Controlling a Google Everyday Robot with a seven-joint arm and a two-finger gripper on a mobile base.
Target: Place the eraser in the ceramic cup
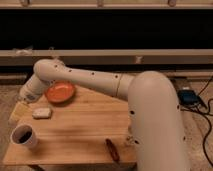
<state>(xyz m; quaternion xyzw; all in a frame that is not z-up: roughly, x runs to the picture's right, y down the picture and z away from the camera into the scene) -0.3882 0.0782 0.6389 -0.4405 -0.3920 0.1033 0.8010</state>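
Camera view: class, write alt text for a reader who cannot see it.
A white robot arm reaches left across a wooden table, its gripper at the table's left edge, above the ceramic cup. An orange bowl, pale pad and red-brown object lie nearby.

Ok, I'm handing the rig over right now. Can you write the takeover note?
Gripper: at the left edge of the table, just behind the ceramic cup and left of the pale pad.
Ceramic cup: upright at the table's front-left corner.
Eraser: not visible on the table. The cup's inside looks dark, so it may be in there, but that is unconfirmed.
Done: possibly the drop.
Left: confirm the eraser is in the cup, then pull the arm clear.
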